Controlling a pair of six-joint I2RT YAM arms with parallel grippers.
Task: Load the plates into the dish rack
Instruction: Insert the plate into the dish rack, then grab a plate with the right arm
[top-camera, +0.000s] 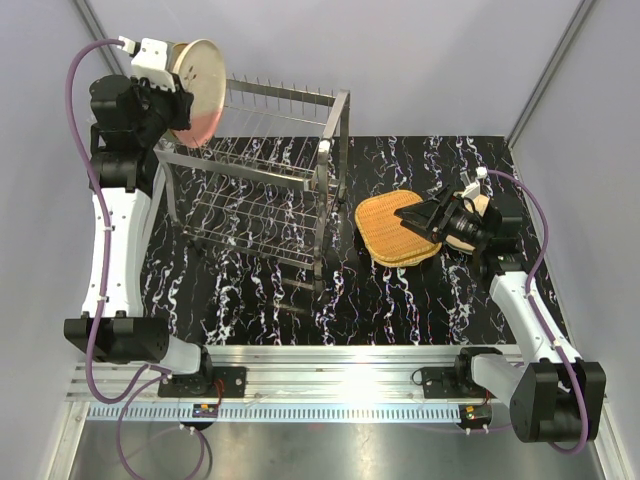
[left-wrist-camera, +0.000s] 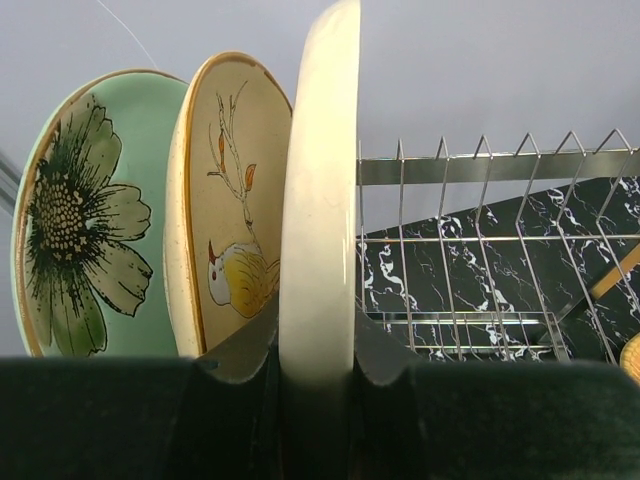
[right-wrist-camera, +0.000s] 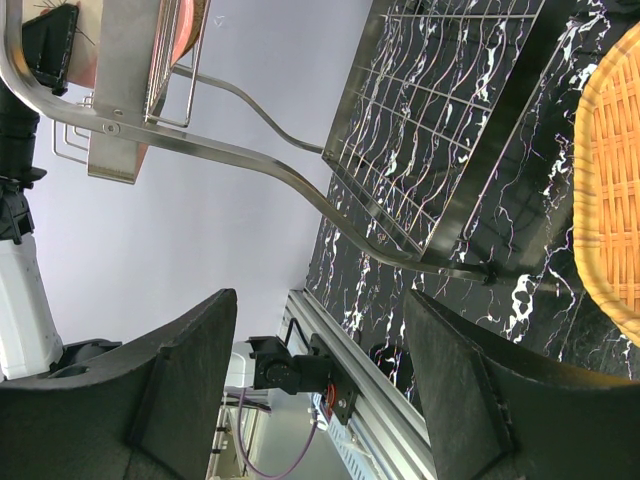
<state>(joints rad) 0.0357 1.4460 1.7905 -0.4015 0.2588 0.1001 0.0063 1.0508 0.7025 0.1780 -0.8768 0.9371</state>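
Item 1. Left claw (left-wrist-camera: 318, 355): closed to a narrow gap on the rim of a glossy cream round ceramic plate (left-wrist-camera: 320, 200), one finger on each face. The plate is held upright on edge, raised over the 9 o'clock end of the dish rack's top tier

Item 2. Right claw (right-wrist-camera: 318, 300): fingers spread wide with nothing between them. In the overhead view it sits at the 3 o'clock edge of an orange woven wicker plate with rounded corners (top-camera: 395, 230); contact cannot be told

Item 3. Tall two-tier silver steel wire dish rack (top-camera: 260, 180): stands on the table at 10 o'clock, with upright prongs along the top and looped end handles

Item 4. Mint-green round plate with a dark painted flower (left-wrist-camera: 85, 220) and beige round plate with a painted bird and branch (left-wrist-camera: 235, 200): both upright on edge just beside the held cream plate, on the side away from the rack's empty prongs. Their lower edges are hidden by the claw body, so their seating cannot be told

Item 5. Wicker plate: lies flat on the table at 2 o'clock, just beside the rack's 3 o'clock end

Item 6. Table (top-camera: 400, 300): black marble-patterned top with white veining. A silver aluminium rail (top-camera: 340, 360) runs along the 6 o'clock edge and carries both arm bases

Item 7. Room: plain pale grey walls (top-camera: 420, 60) at 12 o'clock; purple cables (top-camera: 85, 60) loop along both arms
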